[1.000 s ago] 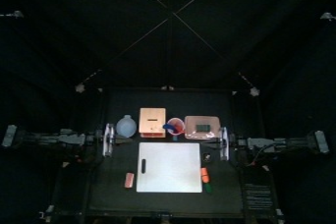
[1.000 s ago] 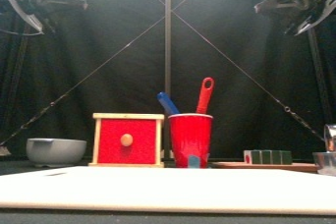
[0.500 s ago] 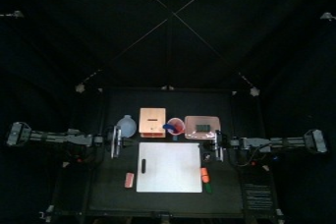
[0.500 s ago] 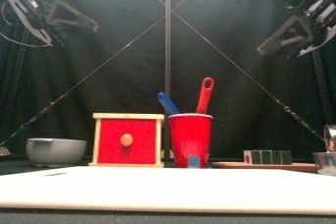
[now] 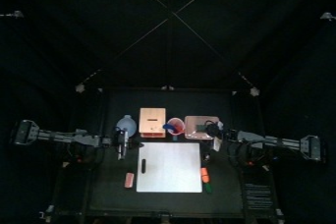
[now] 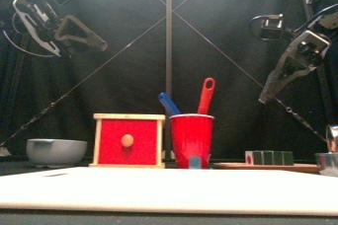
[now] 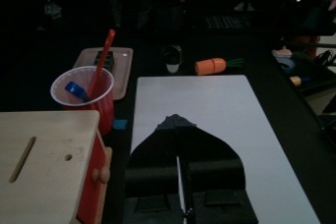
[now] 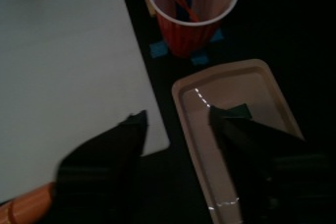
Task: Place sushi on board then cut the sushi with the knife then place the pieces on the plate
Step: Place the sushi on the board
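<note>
Right wrist view: sushi (image 8: pixel 245 92) near hand (image 8: pixel 184 122)

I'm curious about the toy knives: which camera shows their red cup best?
The front view: the red cup stands large and whole, both knife handles rising above it. Both wrist views look into it from above; the top view shows it tiny.

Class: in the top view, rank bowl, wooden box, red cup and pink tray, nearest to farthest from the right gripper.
1. pink tray, beside the right gripper
2. red cup, mid-row
3. wooden box, left of cup
4. blue-grey bowl, far left
</note>
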{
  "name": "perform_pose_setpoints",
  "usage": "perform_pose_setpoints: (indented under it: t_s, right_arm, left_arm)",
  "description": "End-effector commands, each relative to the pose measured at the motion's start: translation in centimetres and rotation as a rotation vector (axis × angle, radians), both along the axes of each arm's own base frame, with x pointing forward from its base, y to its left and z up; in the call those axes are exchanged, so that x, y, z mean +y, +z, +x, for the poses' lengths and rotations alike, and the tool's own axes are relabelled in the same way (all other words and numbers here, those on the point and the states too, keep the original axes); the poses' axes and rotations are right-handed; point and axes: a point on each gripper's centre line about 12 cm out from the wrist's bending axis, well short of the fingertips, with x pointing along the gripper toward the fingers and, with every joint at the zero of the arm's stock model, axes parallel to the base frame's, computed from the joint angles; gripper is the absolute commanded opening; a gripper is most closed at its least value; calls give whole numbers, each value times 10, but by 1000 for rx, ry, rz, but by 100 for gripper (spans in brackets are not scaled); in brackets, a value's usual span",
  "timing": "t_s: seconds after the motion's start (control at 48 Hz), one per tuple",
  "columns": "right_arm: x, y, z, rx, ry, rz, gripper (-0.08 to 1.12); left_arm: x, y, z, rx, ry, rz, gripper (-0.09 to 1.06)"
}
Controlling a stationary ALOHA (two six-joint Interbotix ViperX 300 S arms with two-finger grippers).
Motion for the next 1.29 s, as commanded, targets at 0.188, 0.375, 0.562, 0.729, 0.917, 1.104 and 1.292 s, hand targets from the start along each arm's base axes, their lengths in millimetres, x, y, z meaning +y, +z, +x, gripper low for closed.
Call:
perform_pose_setpoints:
  t_s: [0.188, 0.375, 0.562, 0.729, 0.917, 1.104, 1.292]
  right_arm:
    - [-22, 13, 2, 85, -36, -77, 101]
    - [-38, 3, 5, 184, -62, -99, 101]
    - [-52, -19, 12, 295, -45, -103, 101]
    - [-64, -33, 12, 353, -38, -85, 101]
    - [-78, -46, 9, 388, -26, -62, 101]
    - [-84, -61, 12, 410, 7, -38, 101]
    - [-91, -77, 16, 431, 17, -36, 101]
  left_arm:
    - [0, 10, 4, -32, -1, 4, 0]
    - [2, 9, 4, -31, 6, 4, 0]
    - [2, 9, 4, -31, 6, 10, 0]
    - [2, 7, 4, -21, 6, 10, 0]
    - [2, 7, 3, -21, 6, 10, 0]
    - [3, 7, 3, -20, 8, 8, 0]
    - [2, 6, 3, -18, 7, 7, 0]
